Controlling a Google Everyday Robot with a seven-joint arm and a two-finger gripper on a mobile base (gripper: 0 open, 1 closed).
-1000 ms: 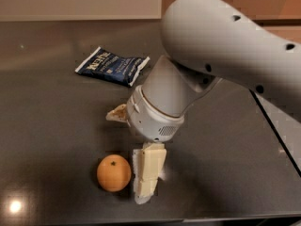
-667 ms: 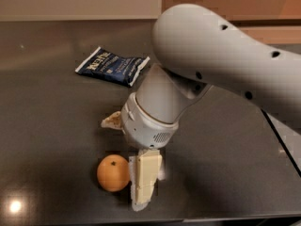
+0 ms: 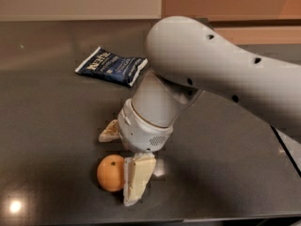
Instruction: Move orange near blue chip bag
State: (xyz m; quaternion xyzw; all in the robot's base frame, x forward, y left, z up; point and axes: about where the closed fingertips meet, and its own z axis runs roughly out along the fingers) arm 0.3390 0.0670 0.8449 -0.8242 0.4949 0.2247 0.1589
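The orange (image 3: 108,174) lies on the dark table (image 3: 42,126) near its front edge. The blue chip bag (image 3: 112,66) lies flat at the back left, well apart from the orange. My gripper (image 3: 115,167) is down at the orange with its cream fingers spread open. One finger (image 3: 138,177) stands against the orange's right side. The other finger (image 3: 109,131) sticks out to the left just above and behind the orange. The big white arm (image 3: 211,74) reaches in from the right and hides the table behind it.
A bright light reflection (image 3: 15,206) shows on the table at the front left. The table's front edge (image 3: 141,220) runs just below the orange. A tan wall (image 3: 80,1) stands behind the table.
My gripper has moved left and down towards the orange, and its near finger now stands against the fruit's right side. The orange and the bag have not moved.
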